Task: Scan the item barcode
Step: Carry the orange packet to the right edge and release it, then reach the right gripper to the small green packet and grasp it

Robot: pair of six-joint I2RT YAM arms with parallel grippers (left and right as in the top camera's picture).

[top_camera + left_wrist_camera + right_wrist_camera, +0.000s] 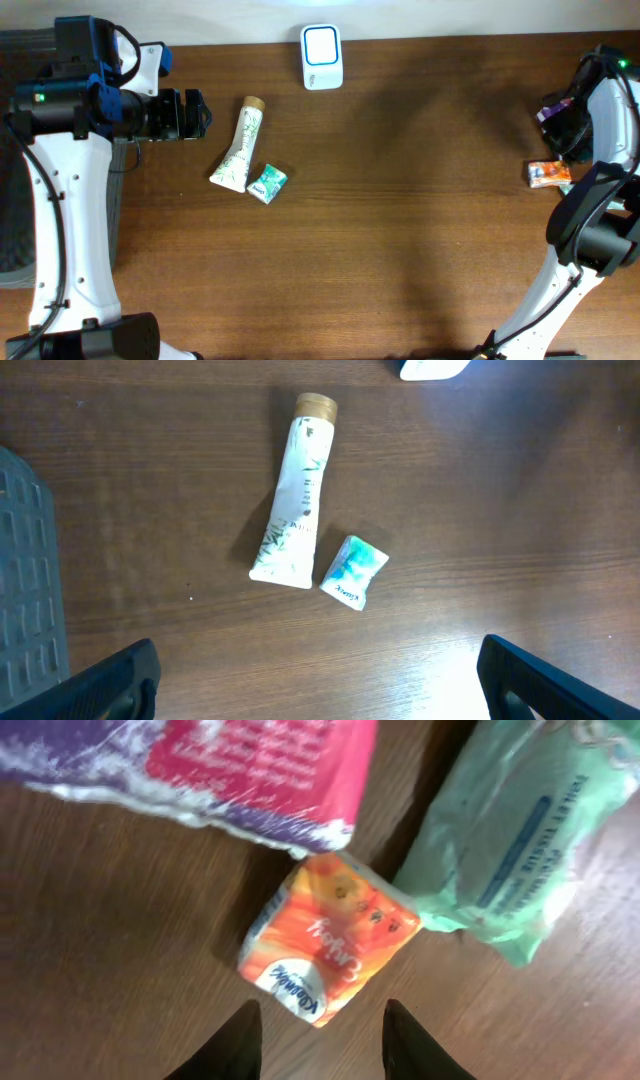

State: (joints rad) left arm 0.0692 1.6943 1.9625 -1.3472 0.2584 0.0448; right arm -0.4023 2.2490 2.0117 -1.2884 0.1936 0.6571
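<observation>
The right gripper (320, 1017) has its jaws partly apart and holds nothing. Its tips are just short of the orange packet (330, 935), which lies flat on the wooden table (400, 250) near its right edge, just beside a green tissue pack (500, 850) and a purple-and-pink package (230, 770). The left gripper (315, 665) is spread wide and empty, with a white tube (295, 495) and a small teal packet (353, 570) lying beyond it, and the white scanner (322, 57) sits farthest back at the rear edge.

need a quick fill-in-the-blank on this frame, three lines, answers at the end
The teal packet lies beside the ____. The jaws of the right gripper stand open before a small pack coloured ____. The left gripper has its jaws open, holding ____.
Missing: tube; orange; nothing.
</observation>
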